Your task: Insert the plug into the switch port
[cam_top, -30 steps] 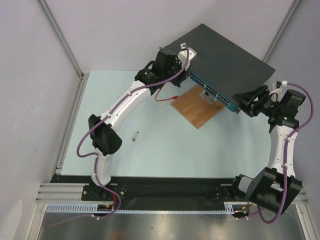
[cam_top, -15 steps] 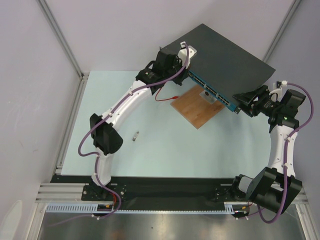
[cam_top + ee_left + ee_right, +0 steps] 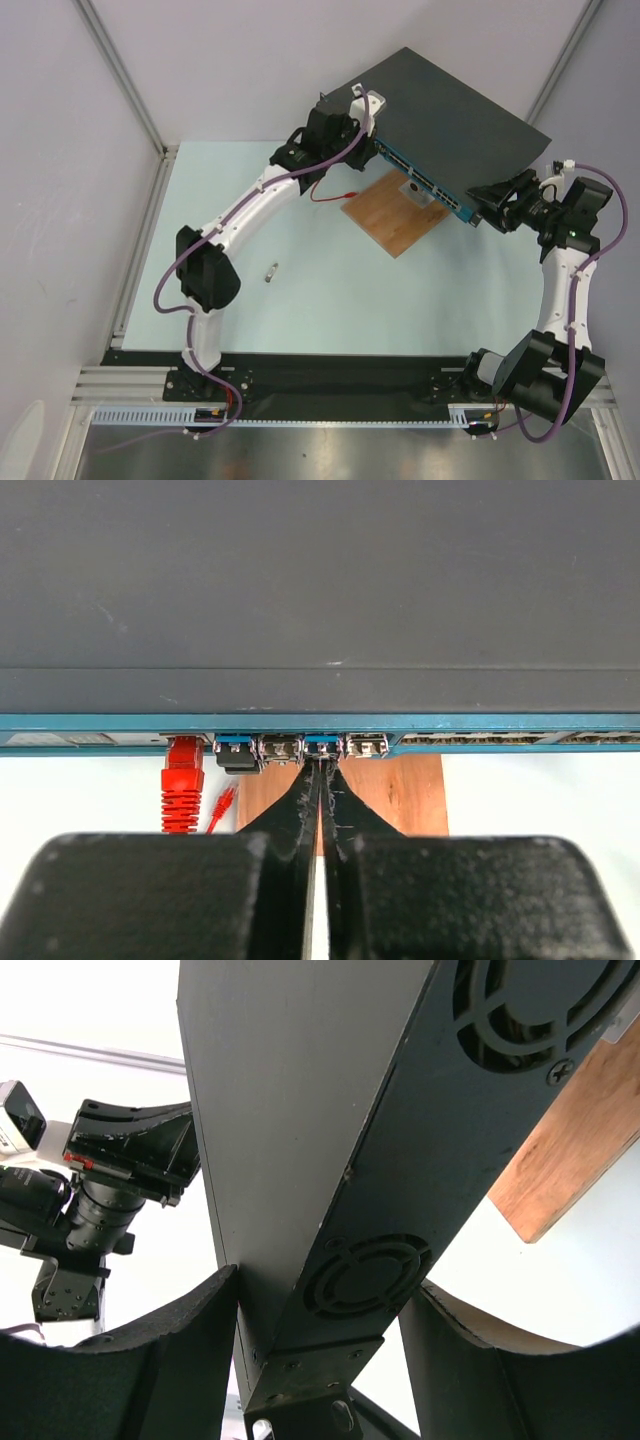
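The switch (image 3: pixel 450 115) is a flat dark box held up above a wooden board, its blue port edge (image 3: pixel 480 723) facing my left gripper. My left gripper (image 3: pixel 322 768) is shut, and its tips touch a small blue-fronted plug (image 3: pixel 322 743) seated in a port. From above, that gripper (image 3: pixel 376 148) is at the left end of the port row. My right gripper (image 3: pixel 318 1295) is shut on the switch's (image 3: pixel 300 1110) right end corner, one finger on each flat face. From above it (image 3: pixel 488 205) holds that corner.
A red plug (image 3: pixel 182 780) sits in a port further left, beside a black blue-topped module (image 3: pixel 235 752). A thin red cable (image 3: pixel 330 193) lies by the wooden board (image 3: pixel 395 215). A small grey piece (image 3: pixel 271 272) lies on the pale blue table. Grey walls stand behind the switch.
The left wrist has shifted slightly at the switch's port edge. The right arm and the switch have held still.
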Available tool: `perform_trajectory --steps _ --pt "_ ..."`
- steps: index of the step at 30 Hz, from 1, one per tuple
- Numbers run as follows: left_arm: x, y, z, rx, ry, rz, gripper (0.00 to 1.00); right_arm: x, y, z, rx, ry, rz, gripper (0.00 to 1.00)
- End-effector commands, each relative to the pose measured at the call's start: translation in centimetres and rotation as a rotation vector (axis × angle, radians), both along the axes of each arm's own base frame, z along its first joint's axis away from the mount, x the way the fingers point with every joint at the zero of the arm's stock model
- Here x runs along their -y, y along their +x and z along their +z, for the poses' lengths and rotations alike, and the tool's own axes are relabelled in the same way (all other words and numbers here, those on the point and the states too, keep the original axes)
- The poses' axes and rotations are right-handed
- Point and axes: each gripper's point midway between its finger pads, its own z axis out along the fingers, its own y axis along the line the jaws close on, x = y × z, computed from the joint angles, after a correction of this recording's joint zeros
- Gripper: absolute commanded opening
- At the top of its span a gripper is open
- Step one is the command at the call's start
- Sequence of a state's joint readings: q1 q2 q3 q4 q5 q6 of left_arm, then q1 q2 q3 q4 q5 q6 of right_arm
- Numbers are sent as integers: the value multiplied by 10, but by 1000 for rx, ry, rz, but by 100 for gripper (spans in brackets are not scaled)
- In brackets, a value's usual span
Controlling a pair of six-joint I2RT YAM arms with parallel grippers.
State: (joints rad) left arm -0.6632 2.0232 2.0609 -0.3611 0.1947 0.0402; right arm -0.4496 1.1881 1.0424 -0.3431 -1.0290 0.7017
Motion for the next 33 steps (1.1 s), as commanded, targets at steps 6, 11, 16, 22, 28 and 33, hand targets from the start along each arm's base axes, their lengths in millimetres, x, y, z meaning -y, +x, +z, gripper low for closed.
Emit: perform_trajectory --steps 6,11,16,22,28,33 --pt "-13 -17 47 152 -121 -54 22 16 15 3 117 -170 -8 0" --pt "-74 -49 39 97 -20 9 45 21 14 6 139 -198 -3 8" --pt "-152 -92 -3 -6 100 94 64 21 12 10 156 -246 21 44" --pt "-228 -136 -68 -143 257 164 71 26 2 11 161 -321 14 82" --pt "-262 -168 -134 -320 434 170 68 32 -11 14 165 -424 7 100" --pt "-272 -175 -175 -536 571 166 62 37 -22 33 217 -561 -14 100"
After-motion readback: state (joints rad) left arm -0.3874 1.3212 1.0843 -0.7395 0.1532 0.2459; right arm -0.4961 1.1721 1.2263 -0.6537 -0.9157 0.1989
